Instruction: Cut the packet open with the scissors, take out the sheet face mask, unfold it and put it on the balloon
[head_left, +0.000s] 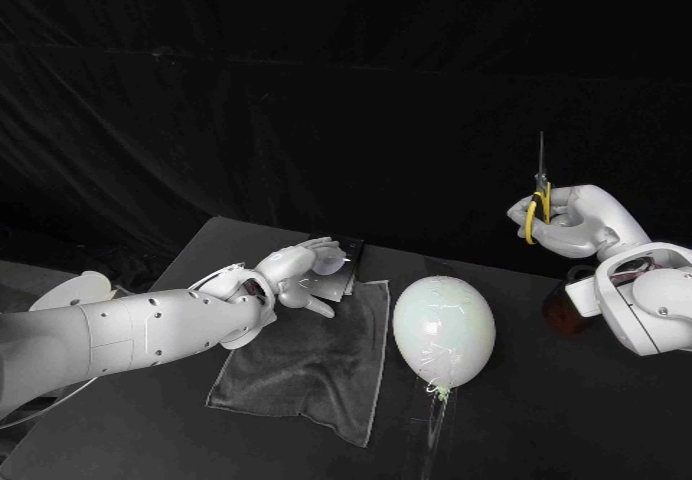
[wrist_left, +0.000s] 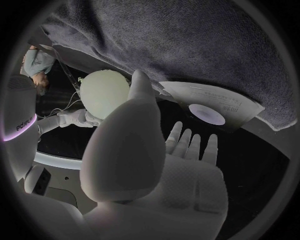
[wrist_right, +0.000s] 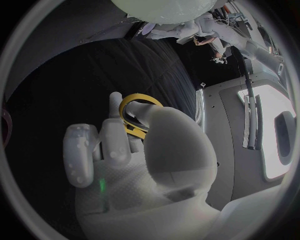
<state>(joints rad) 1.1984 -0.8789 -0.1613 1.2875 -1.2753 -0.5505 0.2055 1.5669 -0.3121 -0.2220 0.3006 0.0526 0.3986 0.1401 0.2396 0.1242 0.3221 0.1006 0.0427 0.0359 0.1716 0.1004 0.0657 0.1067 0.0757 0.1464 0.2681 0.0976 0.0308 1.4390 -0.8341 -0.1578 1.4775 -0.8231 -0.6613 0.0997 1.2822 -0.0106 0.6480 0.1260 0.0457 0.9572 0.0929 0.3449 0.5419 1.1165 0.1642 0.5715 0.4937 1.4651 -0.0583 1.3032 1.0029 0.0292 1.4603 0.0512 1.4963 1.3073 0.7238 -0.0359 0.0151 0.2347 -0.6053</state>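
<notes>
since the packet (wrist_left: 209, 107) just beyond the fingertips of the spread, empty left hand (head_left: 300, 272) looks thin, light, slick and floppy, it is probably best pinched by one edge off the towel (head_left: 310, 370), while the right hand (head_left: 570, 220) grips the scissors (head_left: 539, 185) blades up, the fragile balloon (head_left: 444, 330) lying between both hands and in the way.

**A draped robotics lab bench**

A black curtain (head_left: 289, 90) hangs in folds behind the fingers of the left hand (head_left: 300, 272) and the right hand (head_left: 565, 222), closing off the back. Below the fingers is a bare black table (head_left: 577, 430). A grey cloth (head_left: 310, 370) is spread flat on it just beneath the left fingertips. This is a staged test set-up, not a home.
</notes>
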